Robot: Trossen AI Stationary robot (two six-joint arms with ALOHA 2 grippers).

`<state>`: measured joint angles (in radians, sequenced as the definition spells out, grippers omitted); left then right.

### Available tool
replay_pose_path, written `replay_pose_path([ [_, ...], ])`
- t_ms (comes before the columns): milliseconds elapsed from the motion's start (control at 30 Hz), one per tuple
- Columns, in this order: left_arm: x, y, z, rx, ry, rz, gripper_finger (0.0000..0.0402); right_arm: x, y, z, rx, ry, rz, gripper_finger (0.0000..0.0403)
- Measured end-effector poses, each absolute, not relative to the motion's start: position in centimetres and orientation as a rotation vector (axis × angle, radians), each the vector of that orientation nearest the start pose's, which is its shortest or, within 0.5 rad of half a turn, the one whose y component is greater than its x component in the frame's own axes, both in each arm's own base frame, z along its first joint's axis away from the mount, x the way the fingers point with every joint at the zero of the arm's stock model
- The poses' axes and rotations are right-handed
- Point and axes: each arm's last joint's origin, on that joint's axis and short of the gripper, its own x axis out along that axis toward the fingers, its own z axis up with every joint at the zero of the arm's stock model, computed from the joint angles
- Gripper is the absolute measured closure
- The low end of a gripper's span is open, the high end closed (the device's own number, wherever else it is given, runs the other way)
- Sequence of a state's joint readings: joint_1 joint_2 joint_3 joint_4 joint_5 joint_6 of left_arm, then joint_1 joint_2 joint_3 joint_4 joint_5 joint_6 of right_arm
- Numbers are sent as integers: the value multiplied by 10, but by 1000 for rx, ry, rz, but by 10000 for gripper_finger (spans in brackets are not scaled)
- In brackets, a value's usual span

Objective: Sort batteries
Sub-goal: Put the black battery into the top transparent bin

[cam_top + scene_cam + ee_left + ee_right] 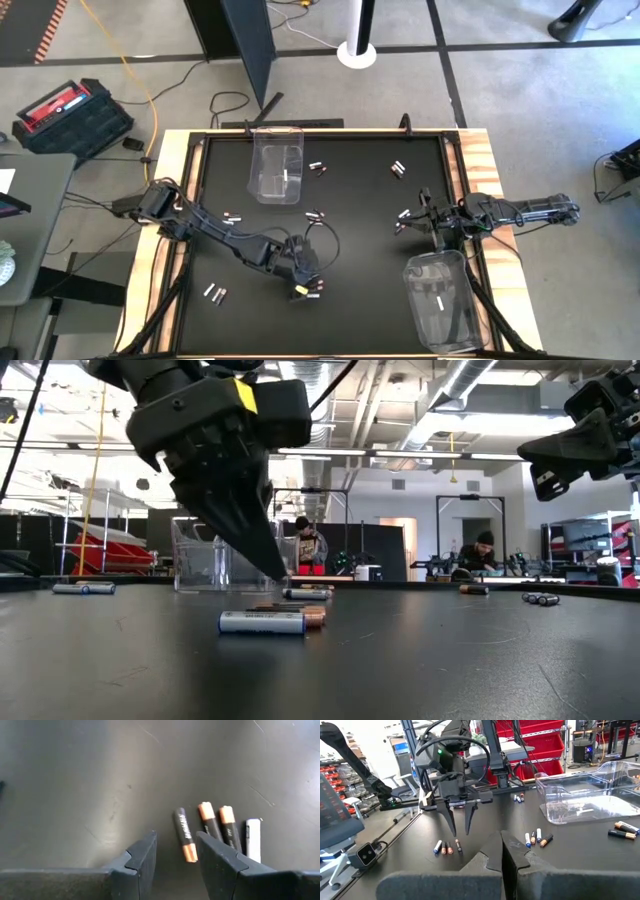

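Batteries [313, 289] lay scattered in small groups over the black worktop [350, 215], with one cluster of four just beside the left claw [300, 287] near the front edge. Two clear bins stood on the worktop: the far bin [277, 160] near the back edge held one white cell, and the near bin [438, 300] at the front right corner also held one white cell; whether either held more could not be told. In the left wrist view the cluster's cells [210, 832] lay flat, side by side and nearly parallel, three dark with copper ends and one white, partly cut off behind a finger. Two copper ends pointed away from the claw and one toward it. In the low view the white cell [262, 622] lay broadside to the camera, hiding most of the others. The left claw [175, 865] stood open with nothing between its fingers, tips close to the worktop. The right claw [420, 222] was closed and empty, waiting near the right edge. Markings on the farther batteries were too small to read.
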<state>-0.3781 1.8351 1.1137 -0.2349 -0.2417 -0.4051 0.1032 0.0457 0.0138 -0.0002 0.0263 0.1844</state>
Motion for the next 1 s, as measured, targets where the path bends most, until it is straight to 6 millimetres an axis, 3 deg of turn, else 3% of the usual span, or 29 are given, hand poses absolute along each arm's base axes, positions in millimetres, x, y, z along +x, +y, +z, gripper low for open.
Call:
replay_pose_path([
  [533, 335, -124, 145, -125, 887, 145, 267, 99, 10, 165, 182, 39, 74, 392],
  [1000, 337, -114, 145, -105, 878, 197, 267, 99, 10, 165, 182, 39, 74, 392],
])
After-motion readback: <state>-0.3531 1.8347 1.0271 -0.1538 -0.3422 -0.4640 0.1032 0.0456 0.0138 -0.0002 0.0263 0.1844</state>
